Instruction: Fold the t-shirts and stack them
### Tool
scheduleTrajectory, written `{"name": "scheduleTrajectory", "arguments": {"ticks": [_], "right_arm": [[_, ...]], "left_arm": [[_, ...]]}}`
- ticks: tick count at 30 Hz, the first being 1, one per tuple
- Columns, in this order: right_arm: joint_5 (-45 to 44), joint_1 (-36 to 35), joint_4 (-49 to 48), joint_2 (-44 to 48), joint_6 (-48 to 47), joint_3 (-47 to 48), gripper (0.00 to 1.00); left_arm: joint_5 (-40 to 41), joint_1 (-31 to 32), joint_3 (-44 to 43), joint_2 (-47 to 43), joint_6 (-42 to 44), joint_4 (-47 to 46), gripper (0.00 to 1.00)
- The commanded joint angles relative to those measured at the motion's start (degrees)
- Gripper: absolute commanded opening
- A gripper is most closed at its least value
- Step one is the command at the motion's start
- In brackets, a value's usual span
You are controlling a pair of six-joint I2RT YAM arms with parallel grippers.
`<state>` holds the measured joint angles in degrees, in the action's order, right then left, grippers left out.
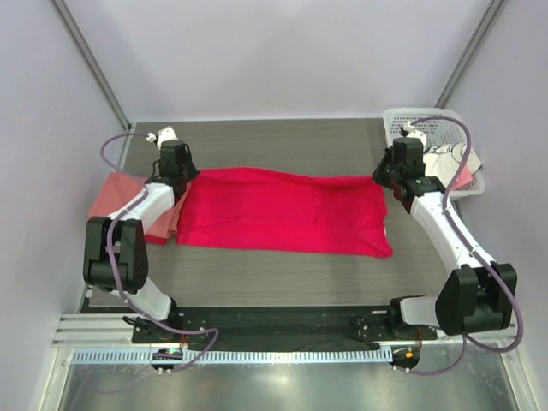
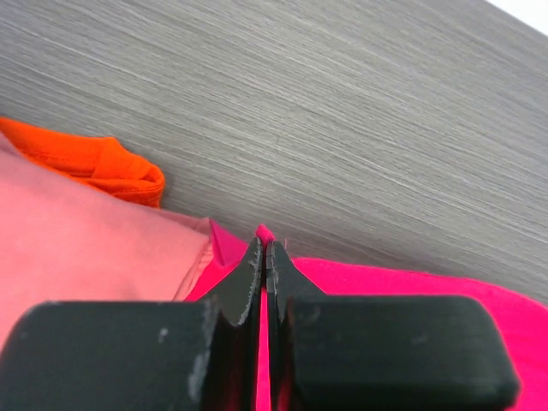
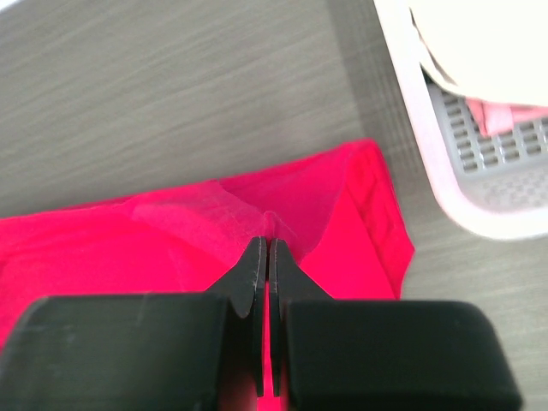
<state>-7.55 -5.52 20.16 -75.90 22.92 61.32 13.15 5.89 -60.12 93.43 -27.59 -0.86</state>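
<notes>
Jaws pressed together, the left gripper (image 2: pixel 264 250) and right gripper (image 3: pixel 264 248) each pinch a far corner of the bright crimson cloth t-shirt (image 1: pixel 282 212) stretched between them; a salmon-pink cloth t-shirt (image 2: pixel 77 248) lies left of the left jaws.

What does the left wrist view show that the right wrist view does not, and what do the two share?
Only the left wrist view shows the salmon-pink shirt and an orange-red hem along its edge. Only the right wrist view shows the white lattice basket with pale cloth inside. Both show the grey table and the crimson shirt, pinched in closed fingers: the left fingers in one view, the right fingers in the other.
</notes>
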Motion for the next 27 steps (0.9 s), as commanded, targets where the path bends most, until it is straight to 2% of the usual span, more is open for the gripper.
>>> {"name": "scheduleTrajectory", "arguments": {"ticks": [1,17,27], "right_arm": [[-0.01,-0.19,-0.65,5.14,0.81,-2.95,0.01],[-1.32,-0.11,4.01,21.49,2.57,-15.26,0.01],[-0.54,-0.11,8.31,31.68,5.20,-19.83,0.01]], "left_arm": [[2.23,0.00,2.62,-4.13,0.88,-5.02,0.00],[0.83,0.00,11.60,-12.48,-0.62,-6.08,0.00],[0.30,0.00,15.29,-16.43,-3.52,-1.87,0.00]]}}
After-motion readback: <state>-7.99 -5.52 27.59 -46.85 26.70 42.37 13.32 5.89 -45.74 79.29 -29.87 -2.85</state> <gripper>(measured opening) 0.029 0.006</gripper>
